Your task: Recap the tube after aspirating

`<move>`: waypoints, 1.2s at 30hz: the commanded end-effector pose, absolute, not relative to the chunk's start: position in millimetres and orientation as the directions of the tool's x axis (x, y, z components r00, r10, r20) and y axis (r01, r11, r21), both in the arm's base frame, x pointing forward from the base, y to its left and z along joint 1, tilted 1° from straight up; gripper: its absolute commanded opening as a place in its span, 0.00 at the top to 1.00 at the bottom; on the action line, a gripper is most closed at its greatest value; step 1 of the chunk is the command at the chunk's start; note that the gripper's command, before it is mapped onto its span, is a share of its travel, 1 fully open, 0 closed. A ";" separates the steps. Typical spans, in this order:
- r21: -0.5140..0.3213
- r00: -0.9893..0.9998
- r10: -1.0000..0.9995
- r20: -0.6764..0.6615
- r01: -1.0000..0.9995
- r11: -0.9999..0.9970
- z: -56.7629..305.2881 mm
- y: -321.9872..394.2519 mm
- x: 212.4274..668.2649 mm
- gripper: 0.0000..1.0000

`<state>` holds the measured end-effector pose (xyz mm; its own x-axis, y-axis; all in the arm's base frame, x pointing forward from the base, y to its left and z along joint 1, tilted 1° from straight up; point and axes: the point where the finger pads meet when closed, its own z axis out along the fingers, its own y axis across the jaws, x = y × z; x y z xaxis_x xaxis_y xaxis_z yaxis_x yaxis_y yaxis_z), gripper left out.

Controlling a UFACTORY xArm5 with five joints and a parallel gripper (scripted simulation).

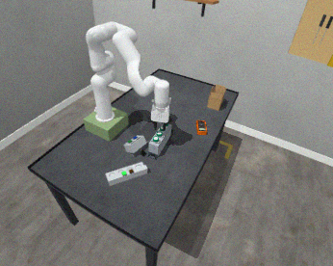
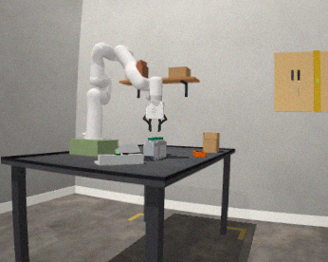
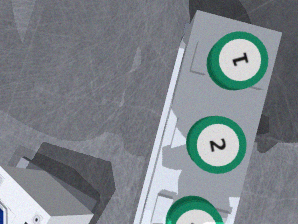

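Note:
The decapping station (image 1: 158, 140) is a grey block with green-rimmed white caps, standing mid-table. In the wrist view, cap 1 (image 3: 238, 60) and cap 2 (image 3: 217, 145) sit on their tubes, and cap 3 (image 3: 194, 212) is cut off by the bottom edge. Tube 4 is out of that view. My gripper (image 2: 154, 124) hangs a little above the station (image 2: 154, 147), with its fingers partly open and nothing between them. The key housing (image 1: 135, 144) stands left of the station, and its corner shows in the wrist view (image 3: 35, 200). The cap tray (image 1: 127, 173) lies nearer the table's front and shows a green spot.
The arm's green base block (image 1: 105, 123) stands at the table's left. An orange object (image 1: 201, 127) lies right of the station. A cardboard box (image 1: 217, 97) stands near the far right corner.

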<state>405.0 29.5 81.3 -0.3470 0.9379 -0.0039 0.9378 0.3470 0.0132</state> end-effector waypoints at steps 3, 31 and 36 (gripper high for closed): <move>0.017 -0.350 0.937 0.000 0.937 0.350 63.9 29.4 406.4 0.54; 0.017 -0.350 0.937 0.000 0.937 0.350 43.8 29.5 406.7 0.54; 0.017 -0.350 0.937 0.000 0.937 0.350 41.3 29.5 406.7 0.54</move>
